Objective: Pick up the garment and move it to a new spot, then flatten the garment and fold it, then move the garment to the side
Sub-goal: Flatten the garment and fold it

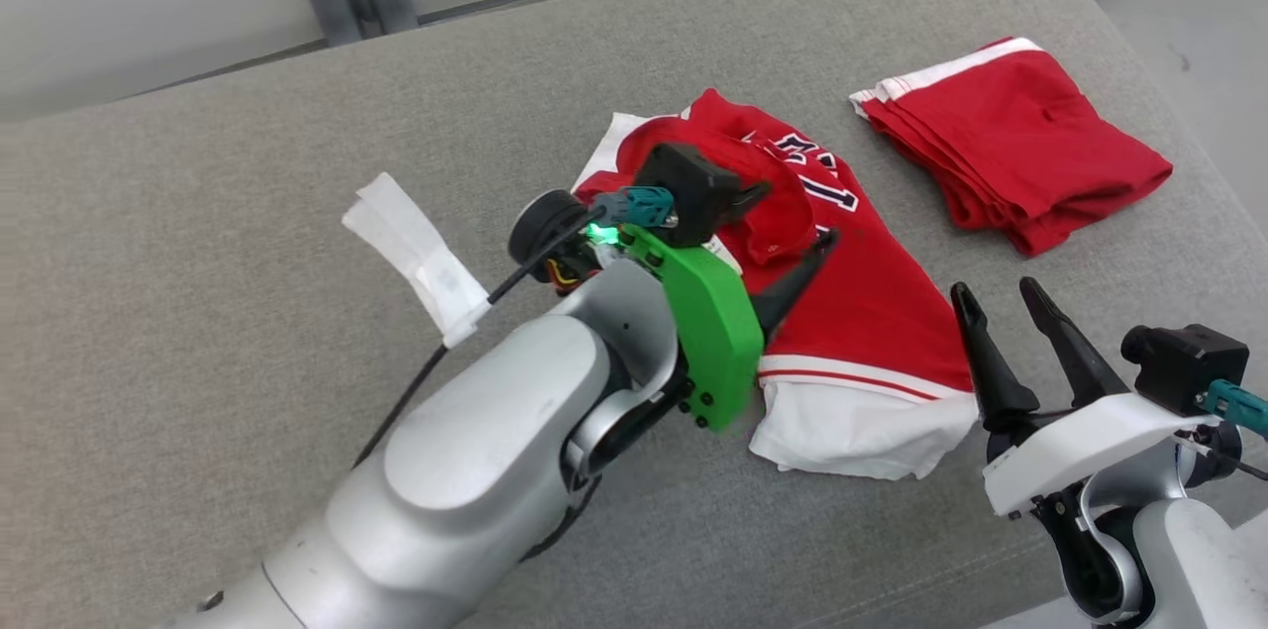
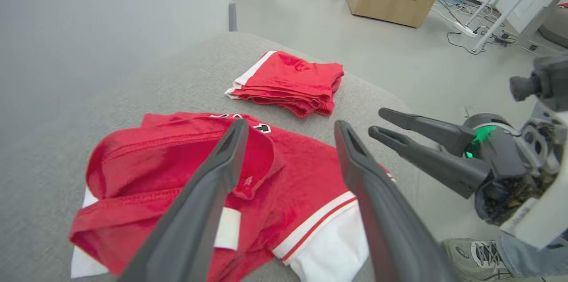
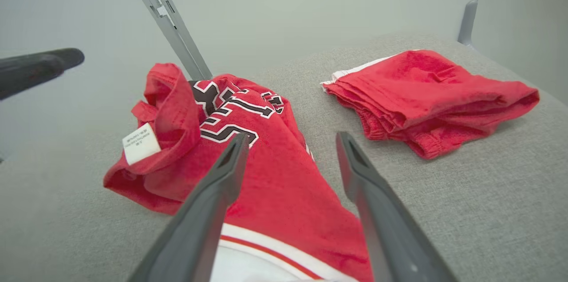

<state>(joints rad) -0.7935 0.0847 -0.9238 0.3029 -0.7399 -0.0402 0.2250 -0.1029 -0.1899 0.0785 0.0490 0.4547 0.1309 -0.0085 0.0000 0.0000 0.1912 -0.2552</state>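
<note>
A crumpled red jersey (image 1: 872, 312) with a white hem and black-and-white lettering lies mid-cushion. My left gripper (image 1: 792, 213), on a green mount, hovers over its bunched collar end, fingers open and holding nothing. In the left wrist view the left gripper (image 2: 291, 125) is spread above the jersey (image 2: 301, 175). My right gripper (image 1: 996, 297) stands open just off the jersey's right hem, holding nothing. The right wrist view has the right gripper (image 3: 293, 139) open over the jersey (image 3: 284, 184), a white label showing at its collar.
A folded red garment (image 1: 1010, 139) with white trim sits at the back right of the grey cushion (image 1: 248, 213). A white tag (image 1: 416, 253) hangs on my left arm's cable. Beyond the edge are a cardboard box (image 2: 388, 0) and a person's shoe (image 2: 475, 253).
</note>
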